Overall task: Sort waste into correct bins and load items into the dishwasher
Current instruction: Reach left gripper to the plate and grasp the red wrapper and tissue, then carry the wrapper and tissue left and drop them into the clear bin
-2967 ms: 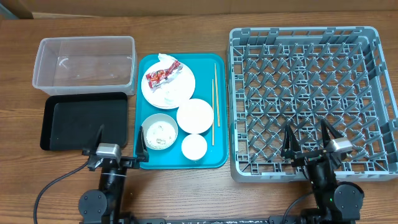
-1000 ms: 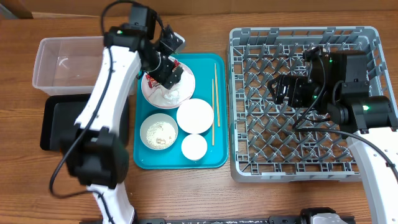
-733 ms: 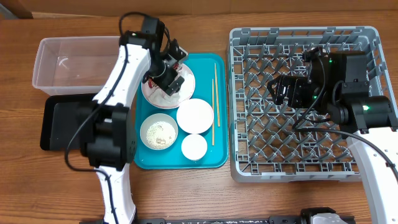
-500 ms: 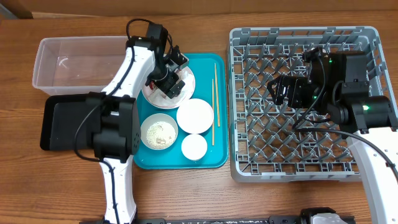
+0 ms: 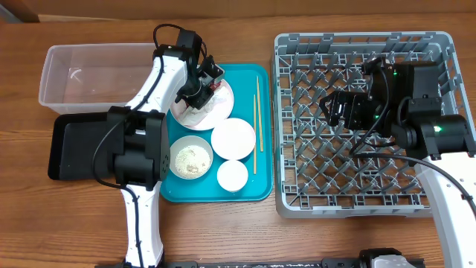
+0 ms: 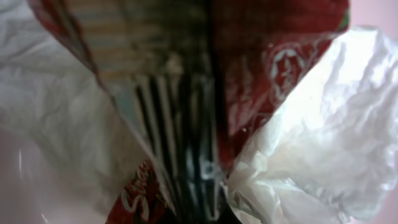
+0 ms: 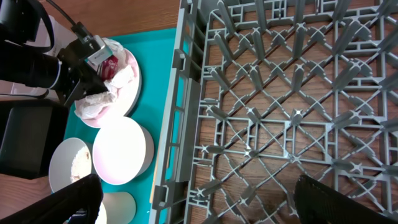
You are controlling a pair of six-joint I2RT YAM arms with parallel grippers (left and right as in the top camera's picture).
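My left gripper [image 5: 203, 80] is down on the round white plate [image 5: 220, 110] at the back of the teal tray, shut on the red-and-white snack wrapper [image 6: 249, 56]. Crumpled white napkins [image 6: 323, 124] lie around the wrapper. In the right wrist view the wrapper [image 7: 109, 68] shows red beside a napkin [image 7: 98, 99]. An empty white bowl [image 5: 233, 139], a bowl with rice [image 5: 190, 158], a small cup [image 5: 232, 175] and the chopsticks [image 5: 256, 123] lie on the tray. My right gripper [image 5: 342, 110] hangs open over the grey dish rack [image 5: 439, 112], holding nothing.
The clear tub [image 5: 100, 74] stands at the back left, with the black tray [image 5: 82, 145] in front of it. The teal tray [image 5: 256, 190] sits between them and the rack. My left arm reaches over the black tray's right side.
My left gripper has moved right and down onto the plate, and its jaws have gone from open to shut on the wrapper. The right arm has moved across the rack.
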